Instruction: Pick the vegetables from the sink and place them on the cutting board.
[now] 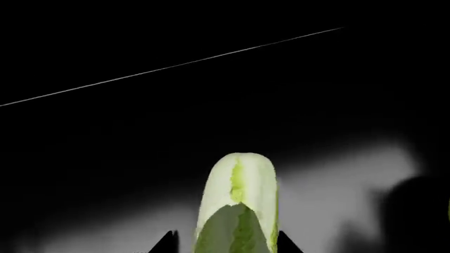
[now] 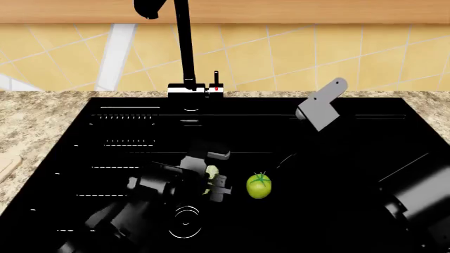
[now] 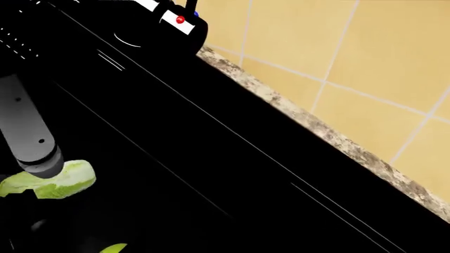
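We are pinching the pale-green elongated leafy cabbage piece (image 1: 237, 203) in our left gripper (image 1: 223, 247), inside the glossy black sink (image 2: 351, 158) just beside its drain. It is probably light, soft and bruisable, so we are holding it across its firmer middle; whether our right gripper is spread or pressed together, we cannot tell

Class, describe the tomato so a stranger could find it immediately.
Find the large black sink under the tall faucet. On its floor lies the tomato, apart from the left gripper. Round, with a dark stem star, unlike the long pale cabbage piece.
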`<state>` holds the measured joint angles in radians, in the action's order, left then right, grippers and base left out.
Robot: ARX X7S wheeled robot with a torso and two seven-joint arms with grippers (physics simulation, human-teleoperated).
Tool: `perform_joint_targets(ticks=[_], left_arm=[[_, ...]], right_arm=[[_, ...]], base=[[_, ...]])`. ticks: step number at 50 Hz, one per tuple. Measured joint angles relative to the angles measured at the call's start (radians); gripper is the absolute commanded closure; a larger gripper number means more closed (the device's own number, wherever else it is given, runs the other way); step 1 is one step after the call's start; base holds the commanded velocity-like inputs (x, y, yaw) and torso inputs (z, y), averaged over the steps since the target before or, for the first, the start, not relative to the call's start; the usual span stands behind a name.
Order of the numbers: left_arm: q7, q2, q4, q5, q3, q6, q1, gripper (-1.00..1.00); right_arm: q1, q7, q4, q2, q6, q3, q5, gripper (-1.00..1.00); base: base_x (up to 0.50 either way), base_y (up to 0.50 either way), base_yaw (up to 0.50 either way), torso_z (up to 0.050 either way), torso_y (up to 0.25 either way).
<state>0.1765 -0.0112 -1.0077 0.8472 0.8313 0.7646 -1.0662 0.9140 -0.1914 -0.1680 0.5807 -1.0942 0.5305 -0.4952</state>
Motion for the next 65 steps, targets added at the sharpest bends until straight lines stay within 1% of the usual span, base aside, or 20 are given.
perform_joint_targets(ticks=[7,12,18,26,31,37,47,57,65], left_arm=[[0.007,-0.003,-0.057,0.162,0.159,-0.101,-0.026,1.0],[0.068,-0.075,0.079,0.277,0.195,-0.148,-0.033,1.0],[0.174,-0.2,0.33,0.391,0.175,-0.173,-0.063,1.0],[0.32,-0.367,0.656,0.503,0.104,-0.195,-0.102,1.0],[0.377,-0.446,0.804,0.54,0.062,-0.215,-0.114,1.0],[0.407,-0.513,0.926,0.551,0.03,-0.243,-0.115,1.0],[0.416,-0.565,1.02,0.551,0.009,-0.272,-0.104,1.0],[0.415,-0.58,1.052,0.556,0.003,-0.286,-0.089,1.0],[0.41,-0.582,1.061,0.561,0.002,-0.293,-0.079,1.0]], right_arm=[[-0.003,0.002,0.008,-0.004,0.005,0.002,0.001,-1.0],[-0.001,0.011,0.0,-0.007,-0.004,-0.007,-0.004,-1.0],[0.018,0.07,-0.011,-0.042,-0.072,-0.064,-0.025,-1.0],[0.054,0.144,-0.045,-0.085,-0.188,-0.117,-0.051,-1.0],[0.075,0.165,-0.061,-0.107,-0.247,-0.106,-0.065,-1.0],[0.11,0.16,-0.019,-0.146,-0.286,-0.04,-0.07,-1.0],[0.174,0.097,0.121,-0.215,-0.309,0.112,-0.07,-1.0],[0.212,0.024,0.3,-0.28,-0.267,0.24,-0.052,-1.0],[0.229,-0.017,0.422,-0.323,-0.221,0.313,-0.031,-1.0]], base=[[0.0,0.0,0.0,0.0,0.0],[0.0,0.0,0.0,0.0,0.0],[0.0,0.0,0.0,0.0,0.0],[0.0,0.0,0.0,0.0,0.0],[0.0,0.0,0.0,0.0,0.0],[0.0,0.0,0.0,0.0,0.0],[0.0,0.0,0.0,0.0,0.0],[0.0,0.0,0.0,0.0,0.0],[0.0,0.0,0.0,0.0,0.0]])
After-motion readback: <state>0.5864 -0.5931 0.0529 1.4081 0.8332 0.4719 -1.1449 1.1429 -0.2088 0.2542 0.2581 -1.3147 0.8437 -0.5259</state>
